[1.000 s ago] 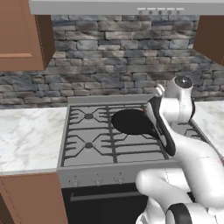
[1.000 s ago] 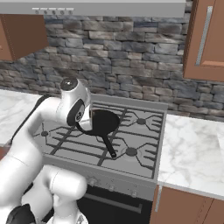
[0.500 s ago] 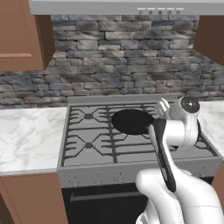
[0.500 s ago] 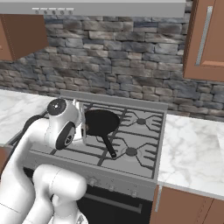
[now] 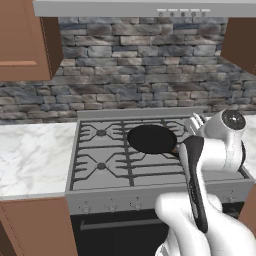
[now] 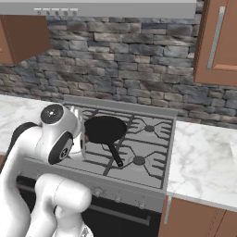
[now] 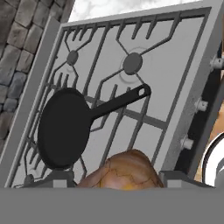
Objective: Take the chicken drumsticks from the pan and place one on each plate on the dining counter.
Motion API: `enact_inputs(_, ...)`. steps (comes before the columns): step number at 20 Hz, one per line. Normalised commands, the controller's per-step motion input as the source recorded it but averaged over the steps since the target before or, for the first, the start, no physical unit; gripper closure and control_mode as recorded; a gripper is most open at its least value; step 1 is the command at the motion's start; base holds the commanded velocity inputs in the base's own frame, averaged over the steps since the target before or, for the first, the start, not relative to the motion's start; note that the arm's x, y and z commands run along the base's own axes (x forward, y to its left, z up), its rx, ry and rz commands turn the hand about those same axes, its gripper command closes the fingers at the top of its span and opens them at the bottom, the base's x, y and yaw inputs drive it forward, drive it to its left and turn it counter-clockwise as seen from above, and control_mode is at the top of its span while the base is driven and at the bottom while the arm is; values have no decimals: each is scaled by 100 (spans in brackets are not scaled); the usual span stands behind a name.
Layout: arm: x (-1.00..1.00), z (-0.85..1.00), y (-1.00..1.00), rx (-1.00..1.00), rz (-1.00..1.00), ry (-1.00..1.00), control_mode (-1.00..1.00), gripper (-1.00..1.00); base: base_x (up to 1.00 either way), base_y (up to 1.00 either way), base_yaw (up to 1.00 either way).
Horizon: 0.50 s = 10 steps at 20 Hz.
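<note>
In the hand view a golden-brown chicken drumstick (image 7: 124, 170) sits between my two grey finger tips, and my gripper (image 7: 118, 179) is shut on it. It hangs above the grates of the stove, beside the pan. The round black pan (image 7: 65, 127) rests on the grates with a bare black inside. The base views show the same pan (image 5: 151, 138) (image 6: 104, 129) on the stove's middle. My white arm stands in front of it, so my hand is largely hidden there.
The grey gas stove (image 5: 100, 165) has marble worktops on both sides (image 5: 30, 155) (image 6: 203, 152). A stone wall (image 5: 130, 65) rises behind it. Brown cabinets (image 6: 217, 41) hang above, and knobs (image 7: 201, 105) line the stove's front.
The arm has swung back and down from over the pan toward the stove's front edge, still gripping the drumstick. The pan and the base have not moved.
</note>
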Motion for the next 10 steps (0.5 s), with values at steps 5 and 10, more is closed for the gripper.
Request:
enact_inputs(5,-100,-12,40,-7,15,-34,-100,100,0,0,0)
enact_inputs(10,-75,-38,61,-16,8,-19,-100,100,0,0,0)
